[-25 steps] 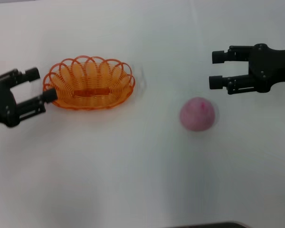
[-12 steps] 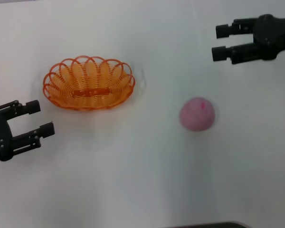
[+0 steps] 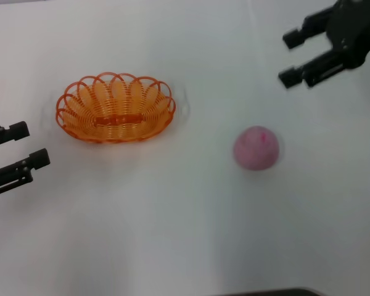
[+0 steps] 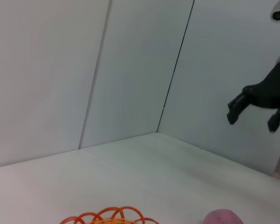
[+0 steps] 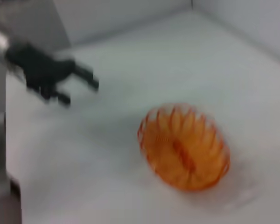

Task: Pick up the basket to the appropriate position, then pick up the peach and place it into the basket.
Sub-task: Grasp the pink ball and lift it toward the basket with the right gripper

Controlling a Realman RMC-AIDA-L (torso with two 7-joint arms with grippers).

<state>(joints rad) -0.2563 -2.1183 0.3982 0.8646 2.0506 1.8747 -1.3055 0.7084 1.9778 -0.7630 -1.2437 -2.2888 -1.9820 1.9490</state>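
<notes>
Head view: orange openwork basket [image 3: 116, 108], pink peach [image 3: 256, 148]

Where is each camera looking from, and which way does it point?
Head view: from above, looking down at the table; basket, peach, open left gripper and open right gripper show.
Left wrist view: low, facing walls; basket rim, peach top and the right gripper appear.
Right wrist view: looks across at the basket and left gripper.
All three share the basket.

Head view overhead; wrist views low, sharing basket [image 3: 115, 108].
</notes>
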